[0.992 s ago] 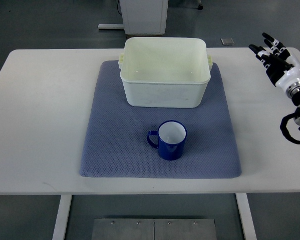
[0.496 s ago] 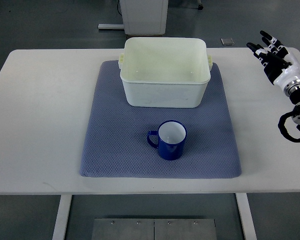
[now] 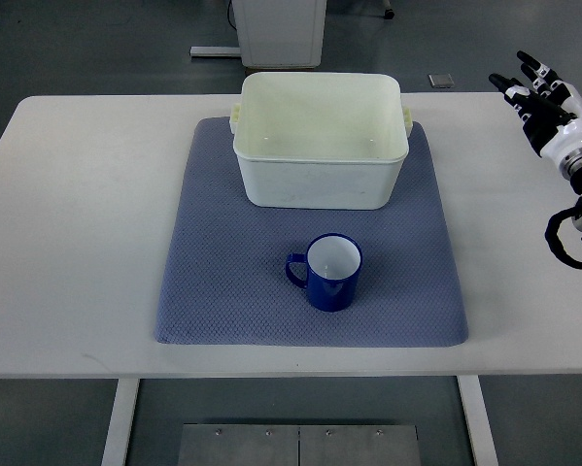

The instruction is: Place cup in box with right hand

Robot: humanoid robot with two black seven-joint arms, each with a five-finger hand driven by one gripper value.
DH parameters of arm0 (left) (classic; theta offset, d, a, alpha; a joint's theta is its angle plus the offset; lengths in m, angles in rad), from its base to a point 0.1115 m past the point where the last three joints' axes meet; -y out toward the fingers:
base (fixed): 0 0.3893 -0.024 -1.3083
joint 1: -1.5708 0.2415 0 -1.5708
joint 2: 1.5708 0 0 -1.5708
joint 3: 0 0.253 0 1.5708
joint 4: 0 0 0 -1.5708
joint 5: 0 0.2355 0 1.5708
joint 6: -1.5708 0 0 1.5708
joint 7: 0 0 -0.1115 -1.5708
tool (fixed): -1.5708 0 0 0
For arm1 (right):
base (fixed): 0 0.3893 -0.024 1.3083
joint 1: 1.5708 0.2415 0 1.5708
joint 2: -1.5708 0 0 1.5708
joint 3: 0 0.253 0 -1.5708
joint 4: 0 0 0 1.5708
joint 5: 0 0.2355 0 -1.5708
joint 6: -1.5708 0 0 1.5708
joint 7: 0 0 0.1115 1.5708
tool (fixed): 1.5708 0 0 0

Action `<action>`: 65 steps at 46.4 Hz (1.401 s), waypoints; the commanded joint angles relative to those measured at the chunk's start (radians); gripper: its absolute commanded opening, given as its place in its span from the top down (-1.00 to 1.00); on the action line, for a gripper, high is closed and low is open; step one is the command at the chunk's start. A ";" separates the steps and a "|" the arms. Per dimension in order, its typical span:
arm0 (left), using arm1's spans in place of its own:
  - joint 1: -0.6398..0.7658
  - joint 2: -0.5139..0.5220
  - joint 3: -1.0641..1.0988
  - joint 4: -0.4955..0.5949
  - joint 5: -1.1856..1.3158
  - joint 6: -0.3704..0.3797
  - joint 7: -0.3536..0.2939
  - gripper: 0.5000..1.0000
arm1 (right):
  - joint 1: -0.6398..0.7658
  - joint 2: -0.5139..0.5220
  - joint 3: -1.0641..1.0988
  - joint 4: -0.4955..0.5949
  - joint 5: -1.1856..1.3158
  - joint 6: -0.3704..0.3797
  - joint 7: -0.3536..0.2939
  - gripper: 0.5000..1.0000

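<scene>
Shifted slightly rightward since the earlier frame, the right hand (image 3: pixel 543 102) hovers empty, fingers spread, well apart from the cup (image 3: pixel 329 272).

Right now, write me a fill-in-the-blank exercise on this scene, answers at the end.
1. The cup stands upright on the ____, nearer the camera than the box.
2. The cup's handle points to the picture's ____.
3. Nothing lies inside the box; it is ____.
4. The right hand, fingers spread, holds ____ at the table's far right corner.

Missing words: mat; left; empty; nothing
</scene>
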 commanded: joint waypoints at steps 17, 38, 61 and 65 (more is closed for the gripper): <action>0.000 0.000 -0.001 0.000 0.000 0.000 0.000 -1.00 | -0.053 0.009 -0.001 -0.069 0.000 0.020 -0.003 -1.00; 0.000 0.000 0.000 0.000 0.000 0.000 0.000 -1.00 | -0.185 -0.189 -0.023 0.200 -0.061 0.035 0.088 -1.00; 0.000 0.000 0.000 0.000 0.000 0.000 0.000 -1.00 | -0.328 -0.467 -0.024 0.587 -0.204 0.021 0.177 -1.00; 0.000 0.000 0.000 0.000 0.000 0.000 0.000 -1.00 | -0.346 -0.496 -0.024 0.633 -0.242 0.021 0.196 -1.00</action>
